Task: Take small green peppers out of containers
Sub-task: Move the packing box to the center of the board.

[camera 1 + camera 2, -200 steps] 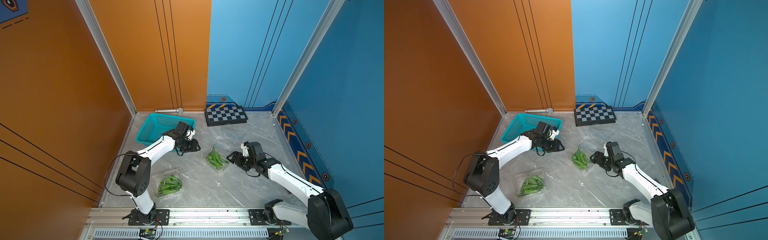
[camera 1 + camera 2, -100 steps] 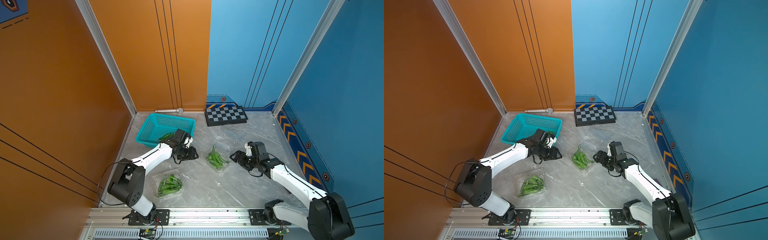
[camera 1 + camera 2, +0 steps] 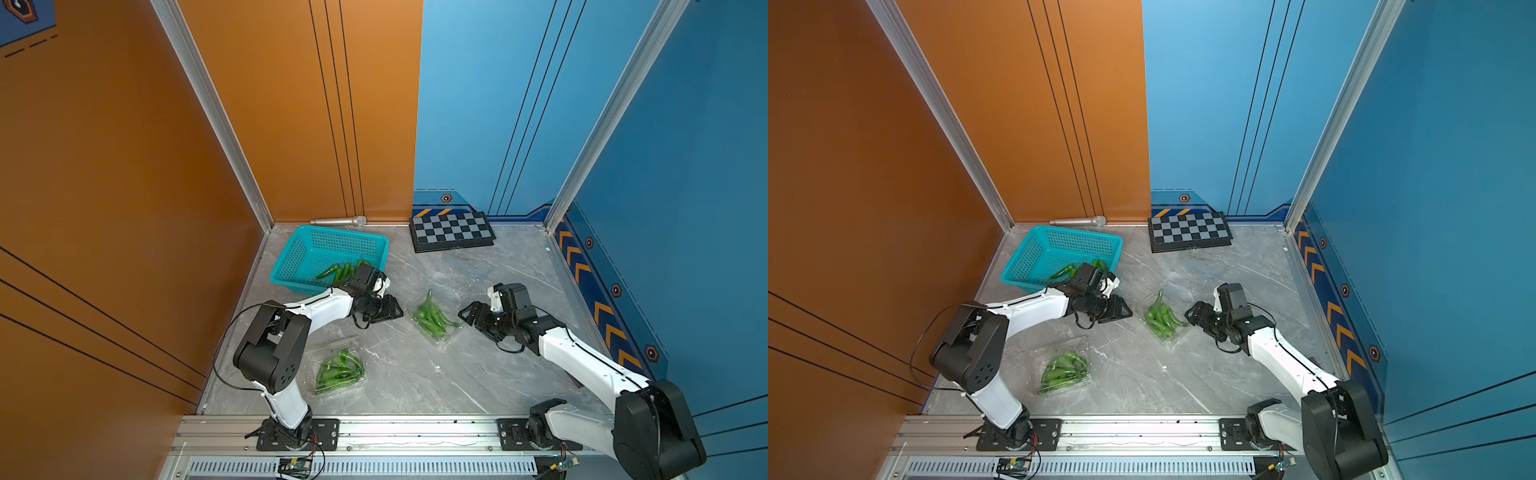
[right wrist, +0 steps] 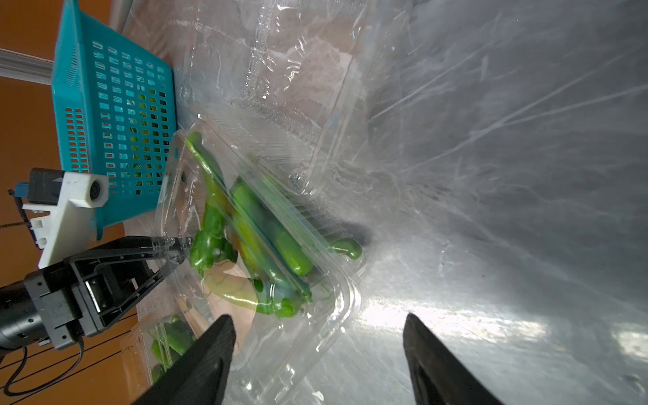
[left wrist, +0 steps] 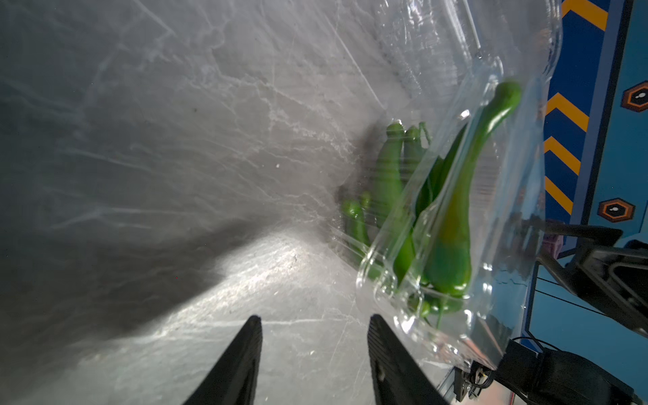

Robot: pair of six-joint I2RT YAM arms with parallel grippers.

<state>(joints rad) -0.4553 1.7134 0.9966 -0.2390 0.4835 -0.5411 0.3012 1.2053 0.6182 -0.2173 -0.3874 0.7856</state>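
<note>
- Now the left gripper [image 3: 392,309] is away from the teal basket [image 3: 291,259]. It is down low over the table, at 9 o'clock of the middle clamshell box [image 3: 440,341].
- Some green chili peppers [image 3: 338,270] show in the basket, near its 5 o'clock corner. A second ago the arm hid that spot.
- An empty clear box [image 4: 280,70] lies at about 1 o'clock of the middle box. I think one box is done and two are left.
- The left gripper's jaws are partly apart, with nothing between them. One finger is right beside the corner of the middle box.
- The right gripper [image 3: 467,313] has barely moved. It sits at 3 o'clock of the middle box, its jaws wide apart and holding nothing.
- The middle box is still full of peppers, and one pepper pokes out at 12 o'clock.
- The front clamshell box [image 3: 353,343], at 7 o'clock on the table, is full of peppers too. No gripper is near it.
- I think the middle box comes next, with one gripper on each side. The thin plastic may slip or bend.
</note>
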